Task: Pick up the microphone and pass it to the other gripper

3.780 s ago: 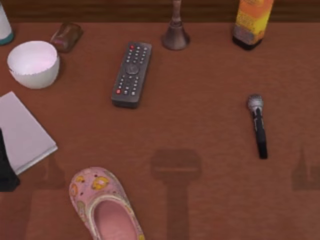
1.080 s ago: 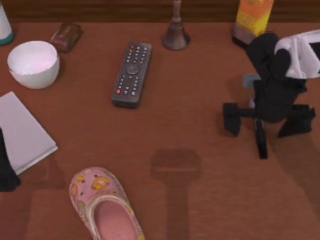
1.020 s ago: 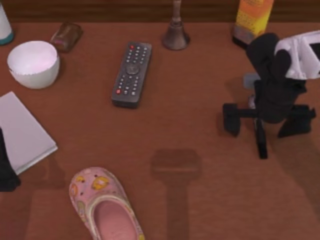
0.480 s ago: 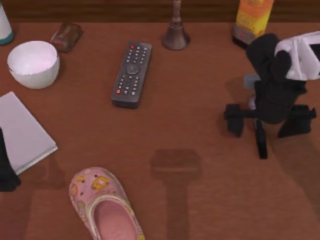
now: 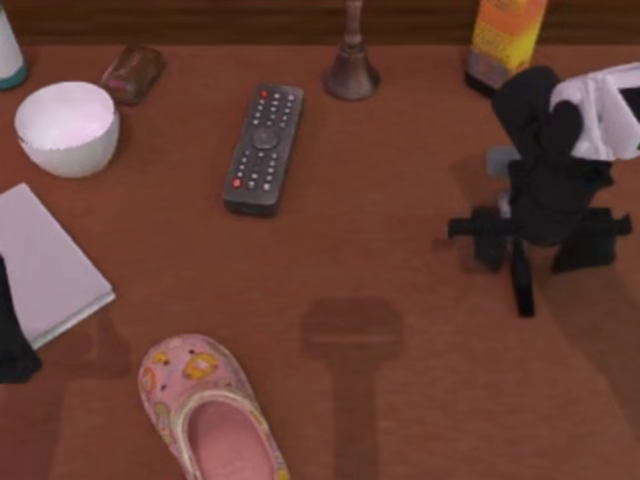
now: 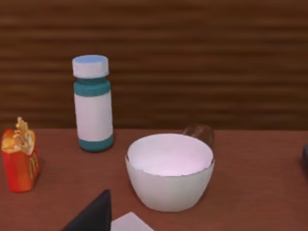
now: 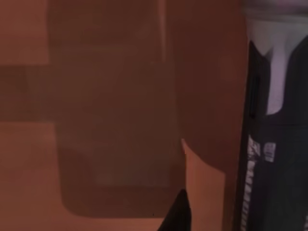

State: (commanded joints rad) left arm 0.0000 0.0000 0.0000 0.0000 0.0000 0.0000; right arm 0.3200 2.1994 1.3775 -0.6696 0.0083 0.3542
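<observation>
Black 2-finger right gripper [image 5: 530, 243] low over the slim black-handled, silver-headed microphone [image 5: 521, 290] on the brown wooden bench [image 5: 400, 150] at right, fingers part-closed astride its handle, not yet clenched, left gripper [image 5: 12, 340] parked at left edge

The right arm [image 5: 560, 160] hides most of the mic [image 5: 520, 290]; the bell [image 5: 351, 60] and bottle [image 5: 505, 40] are cropped.
</observation>
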